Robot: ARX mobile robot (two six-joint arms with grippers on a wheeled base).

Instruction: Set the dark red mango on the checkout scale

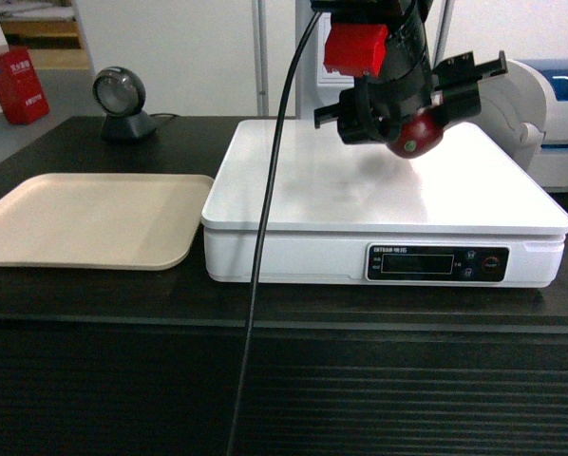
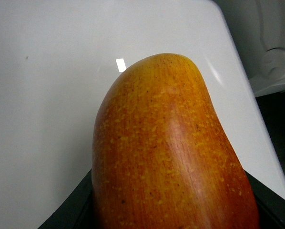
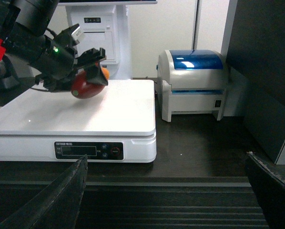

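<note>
My left gripper (image 1: 406, 116) is shut on the dark red mango (image 1: 419, 135) and holds it just above the back right part of the white scale (image 1: 360, 195). The scale stands on the black checkout counter (image 1: 94, 294). In the left wrist view the mango's orange-yellow side (image 2: 171, 152) fills the frame over the scale's platform (image 2: 47, 95), with a black finger (image 2: 68, 212) at each lower corner. The right wrist view shows the mango (image 3: 86, 87) held over the scale (image 3: 114, 112). My right gripper (image 3: 164, 191) is open and empty, low before the ribbed front of the checkout (image 3: 171, 210).
A beige tray (image 1: 85, 218) lies left of the scale. A round barcode scanner (image 1: 123, 100) stands behind it. A white printer with a blue lid (image 3: 192, 81) stands right of the scale. A black cable (image 1: 263, 247) hangs across the scale's front.
</note>
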